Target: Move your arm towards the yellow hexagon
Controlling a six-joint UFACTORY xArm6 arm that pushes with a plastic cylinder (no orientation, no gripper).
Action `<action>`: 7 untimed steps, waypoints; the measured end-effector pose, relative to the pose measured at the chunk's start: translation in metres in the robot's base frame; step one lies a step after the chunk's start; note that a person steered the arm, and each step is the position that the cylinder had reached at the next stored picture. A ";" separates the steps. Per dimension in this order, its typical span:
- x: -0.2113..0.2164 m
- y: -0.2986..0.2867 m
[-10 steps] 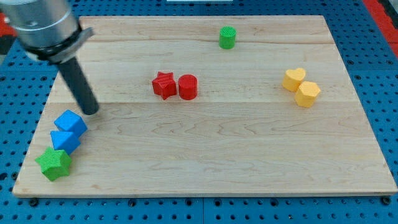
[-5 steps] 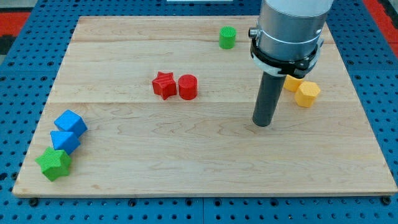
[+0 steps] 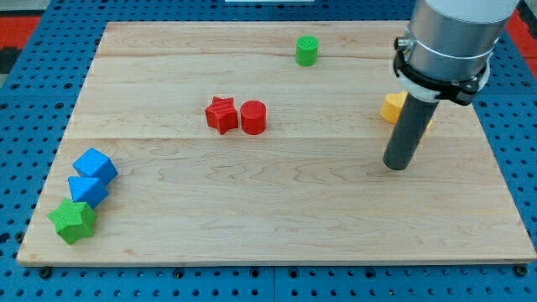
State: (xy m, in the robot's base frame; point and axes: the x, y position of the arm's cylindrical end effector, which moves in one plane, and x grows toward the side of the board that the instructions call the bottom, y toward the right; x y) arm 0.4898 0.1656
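Note:
My tip [image 3: 398,166] rests on the wooden board [image 3: 268,218] at the view's right. The yellow hexagon [image 3: 430,124] is almost wholly hidden behind the rod; only a sliver shows at the rod's right edge, just above and to the right of my tip. A yellow heart-shaped block [image 3: 392,107] sits to the left of it, partly covered by the rod. I cannot tell whether the rod touches either yellow block.
A red star [image 3: 221,114] and a red cylinder [image 3: 253,117] sit side by side at the centre left. A green cylinder [image 3: 308,51] is near the top. Two blue blocks [image 3: 94,165] [image 3: 88,190] and a green star [image 3: 73,221] cluster at the bottom left.
My tip has swept from the left side, near the blue blocks, across the board to the right. It now stands just below the yellow blocks. No block has moved.

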 end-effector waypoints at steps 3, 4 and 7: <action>0.000 0.019; 0.000 0.020; 0.000 0.038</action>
